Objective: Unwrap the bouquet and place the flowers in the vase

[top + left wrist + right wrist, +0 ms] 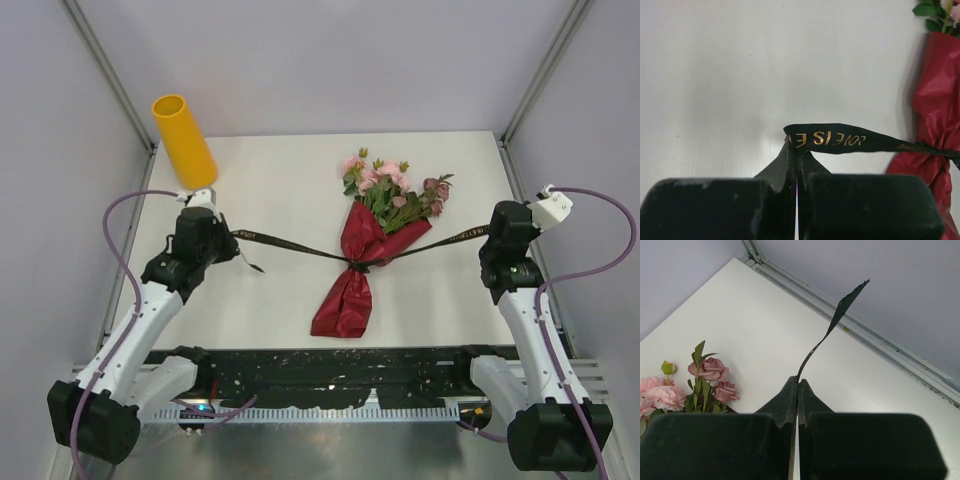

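Note:
The bouquet [362,260] lies mid-table, its dark red paper [935,110] still bundled round the stems. Pink and mauve flowers [390,185] point toward the back and show at the left of the right wrist view [710,371]. A black ribbon [300,246] with gold lettering [840,139] is tied round the waist and stretches taut to both sides. My left gripper [798,145] is shut on the ribbon's left end, left of the bouquet [226,240]. On the other side my right gripper [798,381] is shut on the right end [484,238]. The yellow-orange vase [183,140] stands at the back left.
Grey walls and metal frame rails [880,345] enclose the white table [280,190]. A short loose ribbon tail [250,264] hangs by the left gripper. The free ribbon tip [847,300] rises above the right fingers. A black cable tray [330,385] runs along the near edge.

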Controlling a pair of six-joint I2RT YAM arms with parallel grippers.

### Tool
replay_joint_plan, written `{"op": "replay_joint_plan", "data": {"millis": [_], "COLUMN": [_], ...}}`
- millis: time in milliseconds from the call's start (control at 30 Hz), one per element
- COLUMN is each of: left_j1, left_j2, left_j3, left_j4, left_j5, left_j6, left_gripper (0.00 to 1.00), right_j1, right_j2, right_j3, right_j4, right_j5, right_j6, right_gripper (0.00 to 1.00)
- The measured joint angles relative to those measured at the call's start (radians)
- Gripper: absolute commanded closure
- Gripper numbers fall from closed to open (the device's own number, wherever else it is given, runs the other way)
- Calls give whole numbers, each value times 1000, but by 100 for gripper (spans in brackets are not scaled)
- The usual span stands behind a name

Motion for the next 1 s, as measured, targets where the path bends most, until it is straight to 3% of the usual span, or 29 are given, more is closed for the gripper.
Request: {"op": "replay_joint_plan", "data": {"millis": [433, 633, 767, 800, 900, 967, 1000], "left_j1": [348, 565, 632, 636, 636, 636, 636], "left_j2": [-22, -30, -64, -72, -83, -76, -72], "left_j3": [61, 89, 89, 89, 89, 82, 77], "left_j4": [-161, -167, -162, -159, -148, -145, -144], "left_j5": [58, 147, 179, 189, 226, 250, 262], "left_j6": [8, -3, -26, -26, -26, -21, -20], "left_gripper": [100, 100, 100, 98, 70, 62, 57], "right_j1": [-24, -30, -31, -32, -34, -34, -34], "right_j2": [17, 17, 21, 21, 21, 21, 21], "right_j3": [0, 0, 2, 2, 3, 3, 3], "right_j4": [3, 5, 8, 11, 21, 22, 22], "right_j5": [1, 1, -17, -28, -70, -105, -122], "right_j6": [-13, -14, -15, -16, -16, -15, -14], "right_gripper": [95, 95, 95, 95, 95, 94, 87]}}
